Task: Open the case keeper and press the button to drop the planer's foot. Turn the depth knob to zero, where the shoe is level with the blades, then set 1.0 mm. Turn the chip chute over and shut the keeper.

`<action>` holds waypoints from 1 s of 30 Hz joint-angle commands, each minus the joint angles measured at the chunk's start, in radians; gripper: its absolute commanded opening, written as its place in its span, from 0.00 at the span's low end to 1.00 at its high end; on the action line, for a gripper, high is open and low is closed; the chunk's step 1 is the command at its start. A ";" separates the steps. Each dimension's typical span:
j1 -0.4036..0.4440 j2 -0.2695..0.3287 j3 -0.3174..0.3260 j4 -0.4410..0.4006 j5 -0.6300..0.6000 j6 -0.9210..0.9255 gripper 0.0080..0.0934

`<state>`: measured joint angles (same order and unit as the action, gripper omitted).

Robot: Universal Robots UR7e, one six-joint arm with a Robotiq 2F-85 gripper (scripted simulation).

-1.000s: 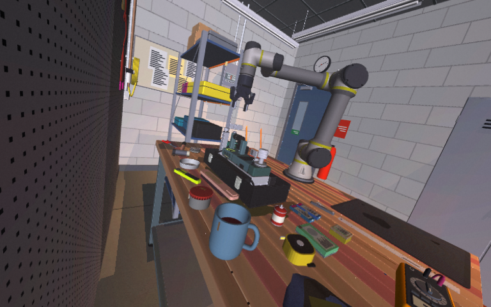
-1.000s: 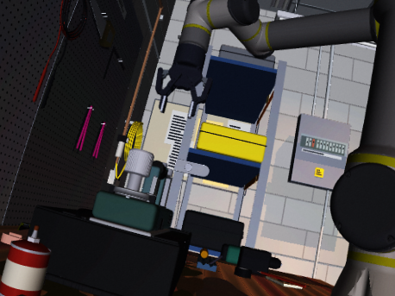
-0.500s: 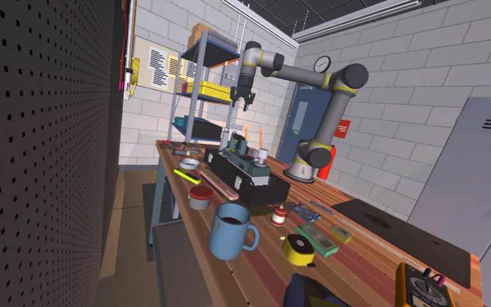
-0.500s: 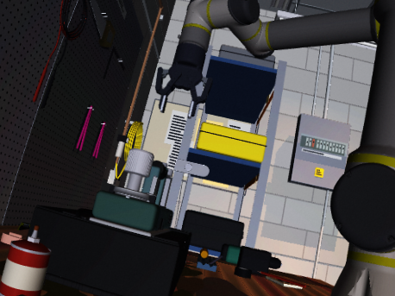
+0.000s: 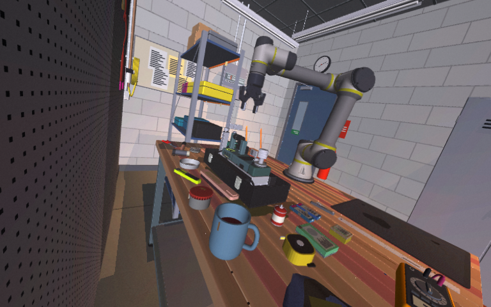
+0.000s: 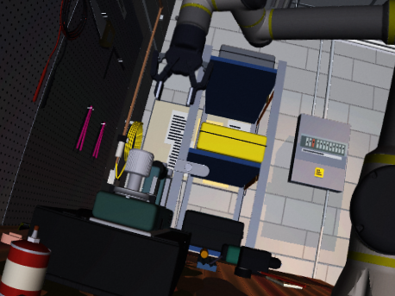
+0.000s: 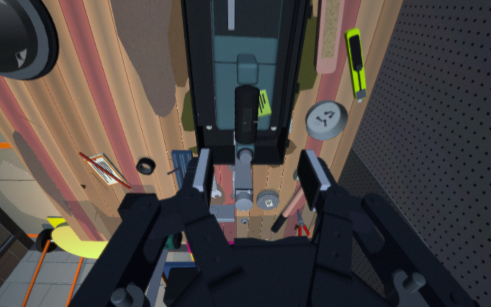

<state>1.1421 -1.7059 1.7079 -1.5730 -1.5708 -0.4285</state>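
The teal planer (image 5: 246,159) sits in a black case (image 5: 250,179) on the bench, and the case walls hide its lower body. Its grey depth knob (image 5: 261,156) (image 6: 137,166) stands upright at the near end. The black handle (image 7: 246,112) runs along its top. Two grey keepers (image 5: 238,182) sit on the case's front wall. My gripper (image 5: 251,105) (image 6: 174,93) (image 7: 255,173) hangs high above the planer's far end, pointing down. It is open and holds nothing.
A metal shelf unit (image 5: 208,87) stands behind the bench's far end, close to the gripper. A pegboard wall (image 5: 54,144) runs along the left. On the bench lie a blue mug (image 5: 231,231), a sanding block (image 5: 219,185), a yellow tape measure (image 5: 298,249), a grey dish (image 7: 325,121).
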 commanded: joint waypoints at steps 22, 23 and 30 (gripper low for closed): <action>0.360 0.020 -0.018 -0.003 0.000 0.360 0.70; 0.364 0.021 -0.018 -0.003 0.000 0.364 0.70; 0.370 0.022 -0.018 -0.005 0.000 0.371 0.70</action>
<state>1.5128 -1.6835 1.6897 -1.5774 -1.5710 -0.0576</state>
